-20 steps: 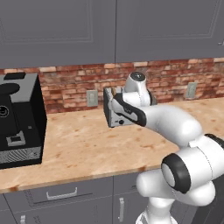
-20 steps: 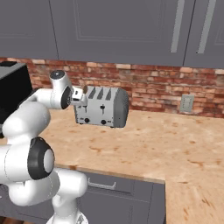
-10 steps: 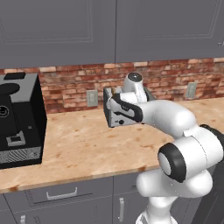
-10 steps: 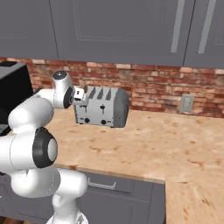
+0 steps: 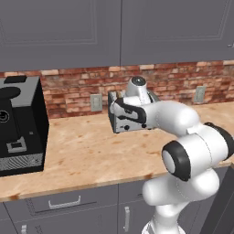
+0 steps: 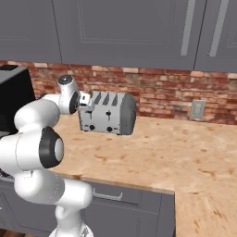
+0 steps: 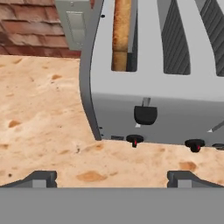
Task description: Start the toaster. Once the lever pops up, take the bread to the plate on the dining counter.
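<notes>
Down at the bottom of the hand view, the fingers (image 7: 111, 177) stood wide apart with nothing between them, their two dark tips low at either side and only bare counter (image 7: 39, 118) showing in the gap. Just ahead of them sat the toaster (image 7: 175, 87), its silver-grey front facing the camera, with a black lever (image 7: 145, 114) on that face and two black knobs (image 7: 134, 140) with red marks along the bottom edge. The fingers were near the toaster but touched neither the lever nor the body. The bread (image 7: 121, 33) stood upright in the leftmost slot, its tan face and darker crust rising out of the top. In the left base view the hand was poised close against the toaster (image 5: 119, 116), hiding most of it; in the right base view the toaster (image 6: 107, 112) stood on the counter (image 6: 176, 152) near the brick backsplash (image 6: 162, 92), with the hand at its left end. A wall outlet (image 7: 75, 24) was set in the brick behind the toaster, and another outlet (image 6: 198, 109) lay well off to the right. A black coffee machine (image 5: 18, 125) stood on the counter well to the left, under grey wall cabinets (image 5: 114, 32).
</notes>
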Motion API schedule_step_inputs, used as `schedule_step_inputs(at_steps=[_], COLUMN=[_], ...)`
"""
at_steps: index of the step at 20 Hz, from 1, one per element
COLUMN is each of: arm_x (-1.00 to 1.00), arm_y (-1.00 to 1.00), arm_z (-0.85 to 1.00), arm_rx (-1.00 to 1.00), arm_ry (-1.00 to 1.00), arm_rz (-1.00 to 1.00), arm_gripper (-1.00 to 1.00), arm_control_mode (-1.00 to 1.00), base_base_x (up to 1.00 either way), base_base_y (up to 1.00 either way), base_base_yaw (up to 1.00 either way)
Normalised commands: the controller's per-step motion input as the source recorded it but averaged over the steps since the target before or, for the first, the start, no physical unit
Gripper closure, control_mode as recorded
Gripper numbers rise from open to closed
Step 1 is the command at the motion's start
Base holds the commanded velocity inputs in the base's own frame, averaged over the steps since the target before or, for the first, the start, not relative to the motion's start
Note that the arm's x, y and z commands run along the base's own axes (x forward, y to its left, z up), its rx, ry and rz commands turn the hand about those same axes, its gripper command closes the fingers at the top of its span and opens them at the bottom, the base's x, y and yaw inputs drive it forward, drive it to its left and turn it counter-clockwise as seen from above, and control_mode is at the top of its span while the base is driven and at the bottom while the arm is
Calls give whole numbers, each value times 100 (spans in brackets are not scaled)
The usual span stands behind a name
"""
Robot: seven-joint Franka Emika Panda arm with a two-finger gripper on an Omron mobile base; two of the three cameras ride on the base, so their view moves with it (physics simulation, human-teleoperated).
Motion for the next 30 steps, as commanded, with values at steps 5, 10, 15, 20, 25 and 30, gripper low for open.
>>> schedule_step_inputs(at_steps=[5, 10, 15, 20, 25, 30], arm_x=[19, 20, 19, 7, 11, 14], arm_y=[0, 0, 0, 4, 2, 0], arm_z=[-8, -13, -11, 0, 0, -1], arm_rx=[0, 0, 0, 0, 0, 0], arm_ry=[0, 0, 0, 2, 0, 0], arm_rz=[0, 0, 0, 0, 0, 0], arm_gripper=[-100, -100, -100, -100, -100, -100], arm_control_mode=[-100, -100, -100, -100, -100, -100], base_base_x=[0, 0, 0, 0, 0, 0], base_base_y=[0, 0, 0, 0, 0, 0], base_base_yaw=[0, 0, 0, 0, 0, 0])
